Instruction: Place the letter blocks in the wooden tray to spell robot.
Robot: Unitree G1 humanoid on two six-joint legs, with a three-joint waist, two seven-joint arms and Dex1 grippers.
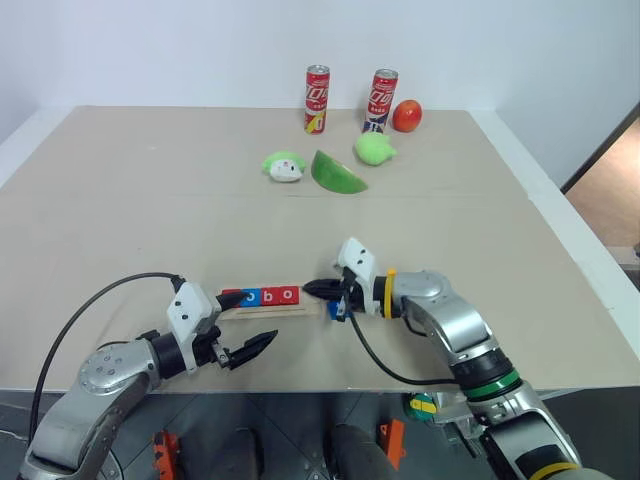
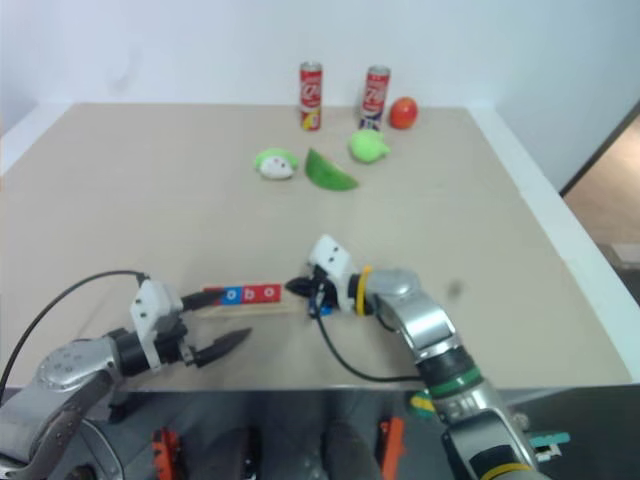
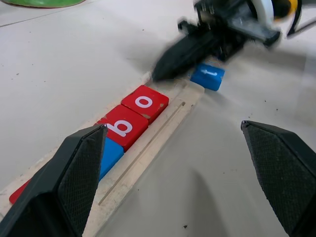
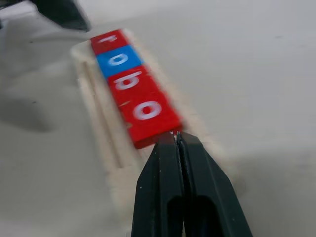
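The wooden tray (image 1: pixel 262 312) lies near the table's front edge. Three red letter blocks and one blue one sit in it in a row: r (image 4: pixel 107 40), o (image 4: pixel 118 59), b (image 3: pixel 123 127), o (image 3: pixel 144 102). A second blue block, the t (image 3: pixel 208 76), lies on the table just off the tray's right end. My right gripper (image 1: pixel 312 288) is shut and empty, its tip at the last red o, above the t block. My left gripper (image 1: pixel 256 348) hovers open in front of the tray, holding nothing.
At the back of the table stand two red cans (image 1: pixel 317 98) (image 1: pixel 381 99) and a red fruit (image 1: pixel 407 116). In front of them lie a green fruit (image 1: pixel 374 149), a green wedge (image 1: pixel 336 174) and a green-and-white toy (image 1: pixel 284 166). The table's front edge runs just below my arms.
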